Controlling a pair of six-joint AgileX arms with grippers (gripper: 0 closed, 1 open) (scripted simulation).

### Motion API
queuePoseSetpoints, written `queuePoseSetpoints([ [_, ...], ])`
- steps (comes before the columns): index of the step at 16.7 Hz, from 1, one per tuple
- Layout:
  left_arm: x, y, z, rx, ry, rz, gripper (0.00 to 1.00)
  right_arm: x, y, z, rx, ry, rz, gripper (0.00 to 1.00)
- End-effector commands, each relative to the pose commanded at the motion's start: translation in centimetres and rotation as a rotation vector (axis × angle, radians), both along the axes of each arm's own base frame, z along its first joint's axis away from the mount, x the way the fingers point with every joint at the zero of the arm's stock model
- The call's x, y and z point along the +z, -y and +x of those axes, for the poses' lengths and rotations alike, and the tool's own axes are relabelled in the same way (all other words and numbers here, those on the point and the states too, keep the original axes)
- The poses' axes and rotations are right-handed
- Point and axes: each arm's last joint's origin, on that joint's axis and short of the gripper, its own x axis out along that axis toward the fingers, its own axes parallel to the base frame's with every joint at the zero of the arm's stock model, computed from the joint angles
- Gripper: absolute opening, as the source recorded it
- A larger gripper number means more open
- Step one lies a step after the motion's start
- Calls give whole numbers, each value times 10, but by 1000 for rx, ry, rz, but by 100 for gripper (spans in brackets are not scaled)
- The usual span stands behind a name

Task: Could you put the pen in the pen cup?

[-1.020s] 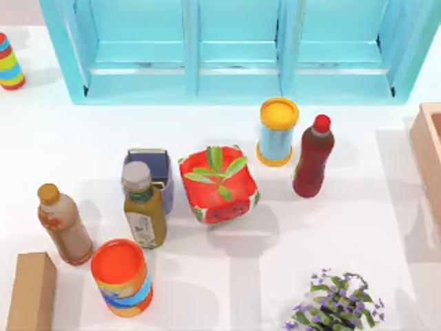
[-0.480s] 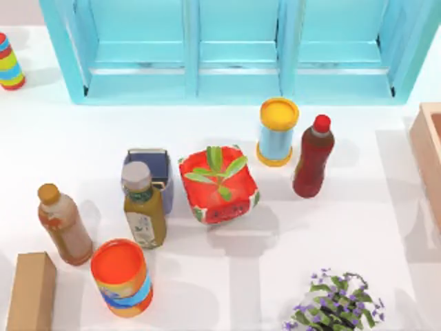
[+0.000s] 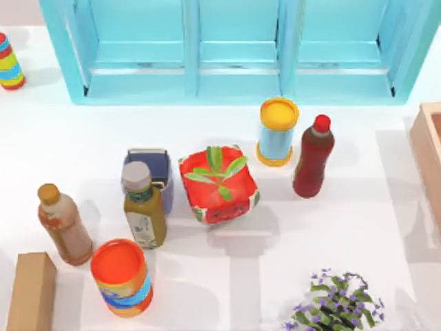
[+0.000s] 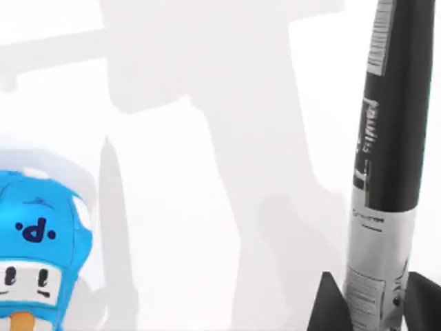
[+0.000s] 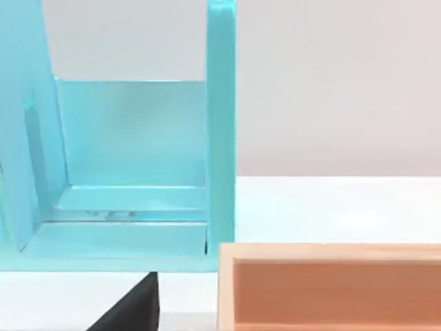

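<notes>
- Left gripper (image 4: 365,303): dark fingertips closed on one black-and-silver pen (image 4: 386,158), above the white table (image 4: 227,138).
- One pen cup (image 3: 153,172), centre-left in the top view, between the red plant pot (image 3: 220,185) and one of three bottles (image 3: 143,207).
- Two lidded cans (image 3: 278,131).
- Right gripper (image 5: 134,310): jaw state cannot be told.

Pen cup (image 3: 153,165): small, squarish, dark blue-purple, grey rim, rounded corners; upright, open, left of the table's centre.
Pen (image 4: 386,158): black barrel with white print, silver lower section; clamped between two dark fingers (image 4: 329,303), above the white table.
</notes>
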Motion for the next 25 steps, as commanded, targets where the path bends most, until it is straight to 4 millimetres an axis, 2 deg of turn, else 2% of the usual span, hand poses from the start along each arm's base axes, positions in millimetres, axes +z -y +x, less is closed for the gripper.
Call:
queuePoseSetpoints([
  [3,-8,-1,18,-58,-26,96,0,0,0,0,0,0,0,100],
  [5,-15,0,39,-122,-49,197,0,0,0,0,0,0,0,100],
  [9,-36,16,97,-285,-89,464,0,0,0,0,0,0,0,100],
  [12,-54,48,149,-414,-93,700,0,0,0,0,0,0,0,100],
  [15,-71,99,197,-521,-59,949,0,0,0,0,0,0,0,100],
  [19,-86,193,240,-583,65,1272,0,0,0,0,0,0,0,100],
  [22,-88,273,248,-545,215,1471,0,0,0,0,0,0,0,100],
  [25,-83,350,236,-438,388,1592,0,0,0,0,0,0,0,100],
])
